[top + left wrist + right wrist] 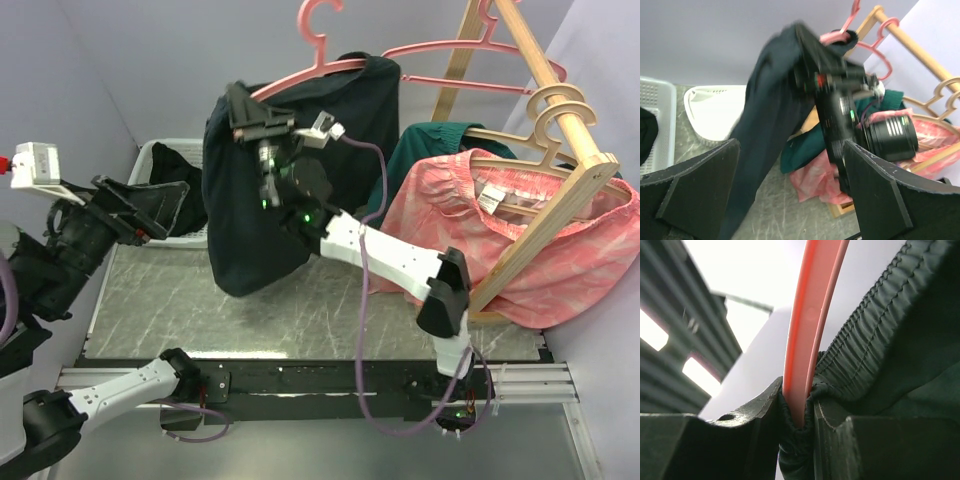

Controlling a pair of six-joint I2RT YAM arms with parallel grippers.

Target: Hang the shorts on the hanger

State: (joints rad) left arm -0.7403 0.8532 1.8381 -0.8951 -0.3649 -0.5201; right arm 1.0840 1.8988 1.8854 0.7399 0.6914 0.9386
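Two tools in view. Right tool (797, 422) is pinched narrow on the hanger (807, 315) plus the waistband of the shorts (250, 220). We see the shorts draped over the hanger, left of the rack (545, 237) and hanging above the worktop (300, 310). Left tool (790, 170) gapes wide, holding nothing, further left of the rack.

Soft even light overhead; dark navy fabric shorts (770, 115) blurring in left wrist; bright ceiling panels (700, 376) blowing out.
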